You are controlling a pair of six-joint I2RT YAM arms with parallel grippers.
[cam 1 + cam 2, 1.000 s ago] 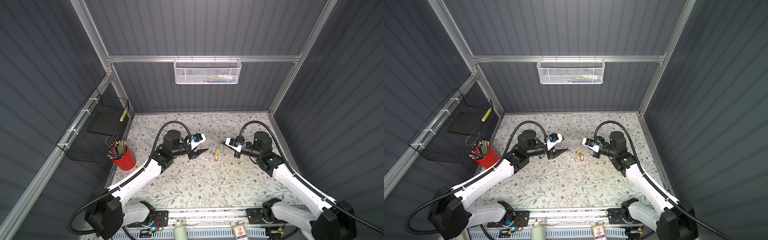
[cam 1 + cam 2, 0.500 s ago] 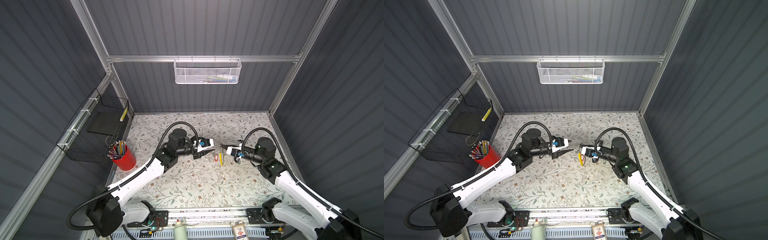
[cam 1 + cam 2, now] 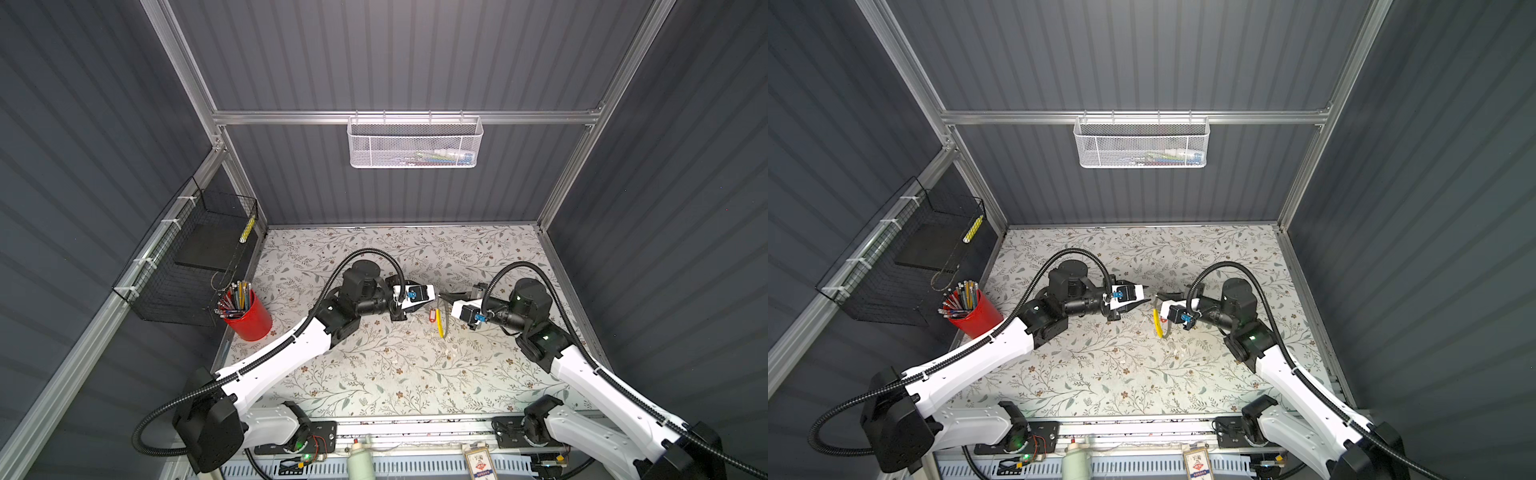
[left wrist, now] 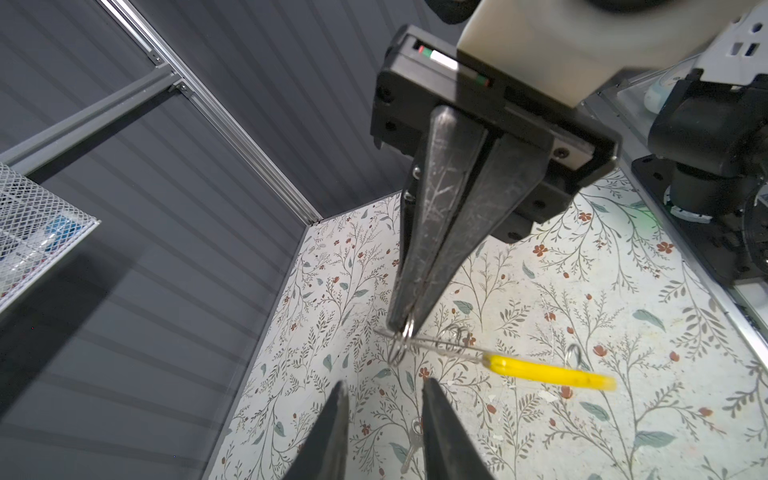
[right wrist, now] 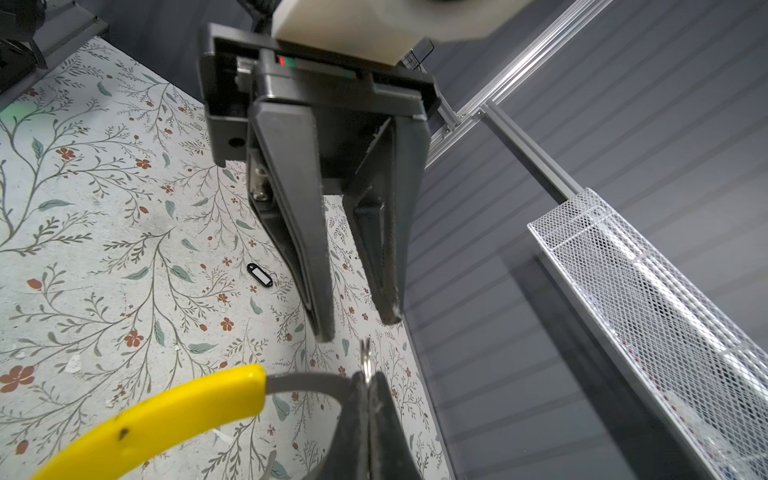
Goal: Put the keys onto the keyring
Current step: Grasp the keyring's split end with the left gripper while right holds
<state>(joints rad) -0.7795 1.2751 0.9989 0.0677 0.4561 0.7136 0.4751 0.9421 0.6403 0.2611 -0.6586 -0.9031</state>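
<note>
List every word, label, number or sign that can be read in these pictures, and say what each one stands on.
No text can be read in any view.
Card with a red emblem, in both top views: print too small to read.
Black-rimmed key tag: the white label looks blank.
Items in the white mesh basket: blurred, unreadable.
</note>
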